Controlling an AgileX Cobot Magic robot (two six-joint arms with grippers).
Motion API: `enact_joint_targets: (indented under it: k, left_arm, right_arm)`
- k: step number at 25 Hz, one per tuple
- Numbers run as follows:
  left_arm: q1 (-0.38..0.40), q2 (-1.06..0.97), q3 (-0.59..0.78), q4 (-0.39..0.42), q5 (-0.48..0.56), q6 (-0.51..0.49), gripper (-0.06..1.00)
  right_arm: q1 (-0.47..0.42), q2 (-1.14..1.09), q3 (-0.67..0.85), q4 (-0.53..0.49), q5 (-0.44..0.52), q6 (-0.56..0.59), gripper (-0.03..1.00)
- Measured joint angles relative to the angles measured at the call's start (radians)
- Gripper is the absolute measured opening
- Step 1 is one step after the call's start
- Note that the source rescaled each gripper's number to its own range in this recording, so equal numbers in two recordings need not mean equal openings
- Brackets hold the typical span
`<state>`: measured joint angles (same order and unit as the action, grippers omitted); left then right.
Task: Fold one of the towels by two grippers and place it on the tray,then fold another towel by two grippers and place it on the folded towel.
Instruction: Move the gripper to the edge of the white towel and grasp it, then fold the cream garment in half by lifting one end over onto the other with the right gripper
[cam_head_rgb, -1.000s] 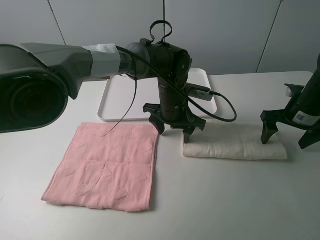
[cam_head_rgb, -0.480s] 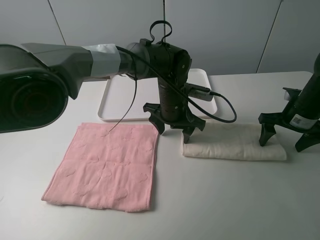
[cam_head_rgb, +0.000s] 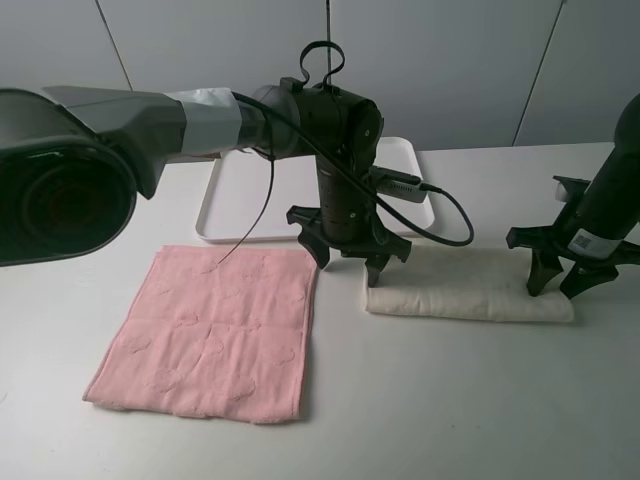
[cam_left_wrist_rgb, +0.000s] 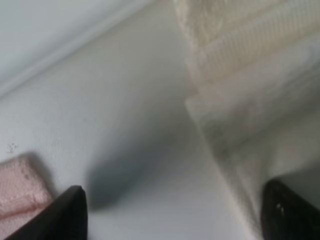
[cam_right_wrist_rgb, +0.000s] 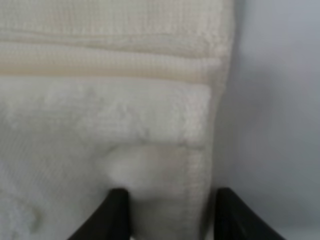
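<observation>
**Exterior high view.** The table (cam_head_rgb: 450, 410) carries the tray (cam_head_rgb: 250, 205) at 12 o'clock of its middle. The pink towel (cam_head_rgb: 210, 335) lies spread flat at 8 o'clock. The cream-white towel (cam_head_rgb: 465, 292), folded into a long strip, lies at 3 o'clock, outside the tray at the tray's 5 o'clock. The left gripper (cam_head_rgb: 348, 262) stands at the strip's 9 o'clock end with its jaws spread wide. The right gripper (cam_head_rgb: 555, 288) stands at the strip's 3 o'clock end, its jaws drawn partway in and its tips down at the cloth.

**Left wrist view.** The left gripper (cam_left_wrist_rgb: 180, 215) is agape, holding nothing. One of its fingertips (cam_left_wrist_rgb: 70, 212) is over bare table beside a corner of the pink towel (cam_left_wrist_rgb: 20, 200). The other is at the layered end of the cream-white towel (cam_left_wrist_rgb: 250, 100).

**Right wrist view.** The right gripper (cam_right_wrist_rgb: 172, 212) straddles the hemmed end of the cream-white towel (cam_right_wrist_rgb: 100, 100). One of its fingertips (cam_right_wrist_rgb: 117, 210) rests on the pile and the other sits just beside the hem, over the table (cam_right_wrist_rgb: 280, 125). Whether the cloth is firmly pinched cannot be told.
</observation>
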<state>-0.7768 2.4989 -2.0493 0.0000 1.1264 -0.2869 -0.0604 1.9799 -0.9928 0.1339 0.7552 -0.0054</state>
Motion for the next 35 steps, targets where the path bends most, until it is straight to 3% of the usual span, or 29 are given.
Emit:
enact_joint_targets:
  k: [7,9,12,13,29,35]
  left_arm:
    - [0.0,0.0,0.0,0.0,0.013,0.0,0.9]
    - [0.0,0.0,0.0,0.0,0.015,0.0,0.9]
    - [0.0,0.0,0.0,0.0,0.017,0.0,0.9]
    - [0.0,0.0,0.0,0.0,0.017,0.0,0.9]
    - [0.0,0.0,0.0,0.007,0.017,0.0,0.9]
    - [0.0,0.0,0.0,0.009,0.017,0.005,0.9]
  right_arm:
    - [0.041,0.0,0.008,-0.01,-0.027,0.034,0.38]
    - [0.044,-0.002,0.018,-0.002,-0.04,0.043,0.29]
    - [0.049,-0.006,0.037,0.017,-0.062,0.05,0.05]
    - [0.049,-0.008,0.042,0.02,-0.07,0.05,0.04]
    - [0.049,-0.137,0.074,0.014,-0.055,-0.001,0.04]
    - [0.049,-0.237,0.075,0.151,-0.008,-0.078,0.04]
